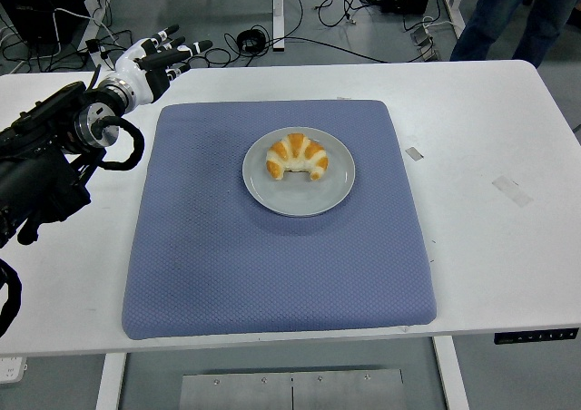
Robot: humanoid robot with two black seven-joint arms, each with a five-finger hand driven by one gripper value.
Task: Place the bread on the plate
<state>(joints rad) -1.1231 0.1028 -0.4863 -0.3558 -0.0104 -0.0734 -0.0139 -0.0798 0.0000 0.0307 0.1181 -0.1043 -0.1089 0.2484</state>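
A croissant (297, 155) lies on a grey round plate (299, 197) at the middle of a blue mat (272, 265). My left hand (154, 58) is over the table's far left corner, well apart from the plate, with its fingers spread and holding nothing. The black left arm (54, 156) runs along the left edge. The right arm is out of view.
The white table (490, 238) has bits of tape on its right side (511, 190). A person's legs (508, 11) stand behind the far right corner. Cables lie on the floor beyond the table.
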